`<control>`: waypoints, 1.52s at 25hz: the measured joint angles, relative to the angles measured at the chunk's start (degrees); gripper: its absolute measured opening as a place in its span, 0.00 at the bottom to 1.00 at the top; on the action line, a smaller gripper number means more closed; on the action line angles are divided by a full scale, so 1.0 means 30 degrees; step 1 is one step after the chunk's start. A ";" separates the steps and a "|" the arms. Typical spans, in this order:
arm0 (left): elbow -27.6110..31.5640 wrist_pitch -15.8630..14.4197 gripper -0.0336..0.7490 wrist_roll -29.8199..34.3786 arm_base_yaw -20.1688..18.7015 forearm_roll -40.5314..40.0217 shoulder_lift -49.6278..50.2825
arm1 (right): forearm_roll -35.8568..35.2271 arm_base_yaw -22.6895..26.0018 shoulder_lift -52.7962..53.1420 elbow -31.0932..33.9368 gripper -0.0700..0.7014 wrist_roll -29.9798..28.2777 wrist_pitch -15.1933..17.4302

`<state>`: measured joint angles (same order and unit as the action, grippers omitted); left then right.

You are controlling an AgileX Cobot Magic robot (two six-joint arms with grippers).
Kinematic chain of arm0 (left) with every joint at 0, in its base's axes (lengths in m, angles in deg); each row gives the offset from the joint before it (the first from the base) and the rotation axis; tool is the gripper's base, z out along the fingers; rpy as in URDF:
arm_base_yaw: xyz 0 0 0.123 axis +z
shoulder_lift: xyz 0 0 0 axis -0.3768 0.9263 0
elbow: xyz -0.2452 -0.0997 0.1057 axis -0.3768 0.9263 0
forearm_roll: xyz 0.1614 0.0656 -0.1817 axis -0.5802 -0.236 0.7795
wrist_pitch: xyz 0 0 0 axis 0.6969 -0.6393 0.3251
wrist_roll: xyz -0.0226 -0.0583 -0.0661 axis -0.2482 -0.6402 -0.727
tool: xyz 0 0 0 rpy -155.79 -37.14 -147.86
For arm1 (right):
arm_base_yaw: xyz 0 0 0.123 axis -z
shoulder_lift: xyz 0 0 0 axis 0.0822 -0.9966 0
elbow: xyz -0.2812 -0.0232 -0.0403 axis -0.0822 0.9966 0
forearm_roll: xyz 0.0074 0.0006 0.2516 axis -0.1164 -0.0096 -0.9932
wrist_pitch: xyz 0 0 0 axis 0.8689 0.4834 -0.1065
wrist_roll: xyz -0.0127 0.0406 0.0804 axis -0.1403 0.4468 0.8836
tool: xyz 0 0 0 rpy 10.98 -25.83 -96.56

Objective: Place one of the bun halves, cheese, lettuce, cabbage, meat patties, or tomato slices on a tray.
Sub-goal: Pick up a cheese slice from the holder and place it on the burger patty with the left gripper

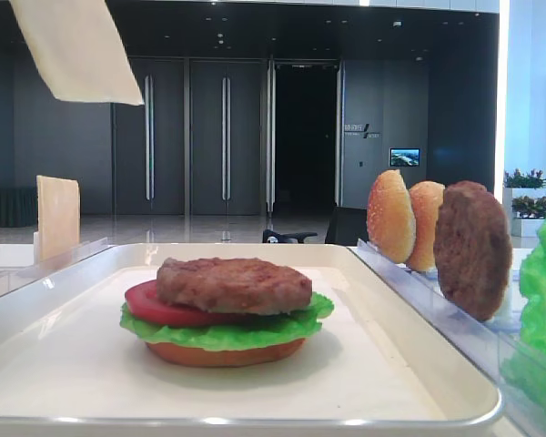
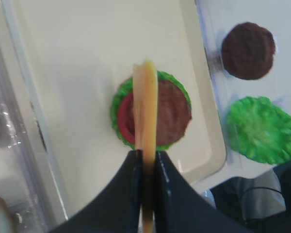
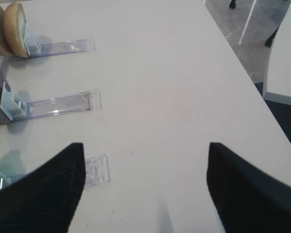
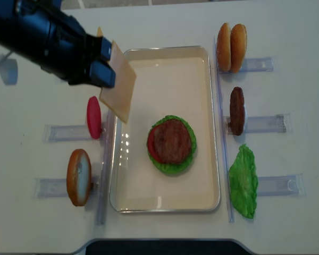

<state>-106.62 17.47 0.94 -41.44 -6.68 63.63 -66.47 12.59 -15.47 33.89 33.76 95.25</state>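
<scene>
Low front view: the cheese (image 1: 77, 50) hangs high, up-left of the stack on the tray (image 1: 409, 309) — rough brown patty (image 1: 234, 282) topmost.

Right wrist: right gripper (image 3: 145, 187) spread apart, empty, over bare table.

Left wrist: left gripper (image 2: 148, 162) clamped on the thin, smooth slice, edge-on, stack beyond it.

Overhead: slice seems short of the stack — carrying step, I judge; next, centre it, lower, release

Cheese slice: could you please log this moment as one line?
left tool: shut on cheese | cheese: above tray, unplaced | stack top: patty
</scene>
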 joint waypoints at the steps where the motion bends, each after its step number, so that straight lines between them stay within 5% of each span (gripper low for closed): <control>1: 0.0809 0.0206 0.09 0.0755 0.0000 0.0986 -0.0492 | 0.0000 0.0000 0.0000 0.0000 0.77 0.0000 0.0000; 10: 0.6343 0.1563 0.09 0.9576 0.0000 0.8750 -0.1367 | 0.0000 0.0000 0.0000 0.0000 0.77 0.0000 0.0000; 15: 0.8135 0.3237 0.09 1.1618 0.0000 1.1023 -0.1212 | 0.0000 0.0000 0.0000 0.0000 0.77 0.0000 0.0000; 19: 0.8378 0.3360 0.09 1.1946 0.0000 1.3186 0.0345 | 0.0000 0.0000 0.0000 0.0000 0.77 0.0000 0.0000; 26: 0.8378 0.2734 0.09 1.6985 0.0000 1.6759 0.2973 | 0.0000 0.0000 0.0000 0.0000 0.77 0.0000 0.0000; 38: 0.8378 0.2712 0.09 2.0666 0.0000 1.9475 0.5613 | 0.0000 0.0000 0.0000 0.0000 0.77 0.0000 0.0000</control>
<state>-81.49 25.60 62.94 -41.44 51.74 80.47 -66.47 12.59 -15.47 33.89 33.76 95.25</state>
